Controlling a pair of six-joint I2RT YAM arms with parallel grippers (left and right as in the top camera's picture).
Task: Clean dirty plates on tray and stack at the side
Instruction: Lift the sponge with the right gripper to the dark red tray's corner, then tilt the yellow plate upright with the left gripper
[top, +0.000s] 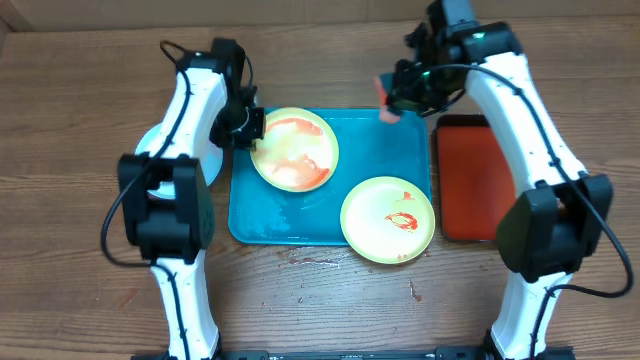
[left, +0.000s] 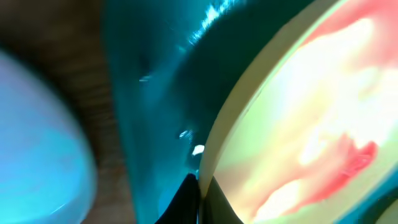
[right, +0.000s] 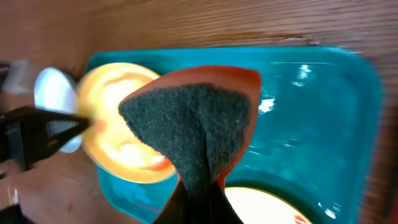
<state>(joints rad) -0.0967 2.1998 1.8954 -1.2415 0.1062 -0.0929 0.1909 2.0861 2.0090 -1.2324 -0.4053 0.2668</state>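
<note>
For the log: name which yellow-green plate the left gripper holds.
The heavily smeared plate at the tray's back left, its rim in the left gripper. The other yellow-green plate overhangs the tray's front right corner, ungripped.

Overhead: fixed above, looking straight down on the desk (top: 320, 300). Far enough back to take in the whole tray (top: 380, 165), plus left arm (top: 185, 120) and right arm (top: 530, 110), bases at the frame's lower edge.

Left wrist: very close, badly blurred. Faces along its own jaws at the rim of the smeared plate (left: 311, 124). Tray wall beside it, pale blue plate (left: 37, 162) at frame left.

Right wrist: higher up, looks down past the sponge (right: 193, 124) in its jaws, which blocks the centre.

Shared: smeared plate and tray appear in all three views. Second plate (top: 388, 220) shows overhead, as a sliver at the left wrist view's bottom right corner, and in the right wrist view, cropped there by the bottom edge.
</note>
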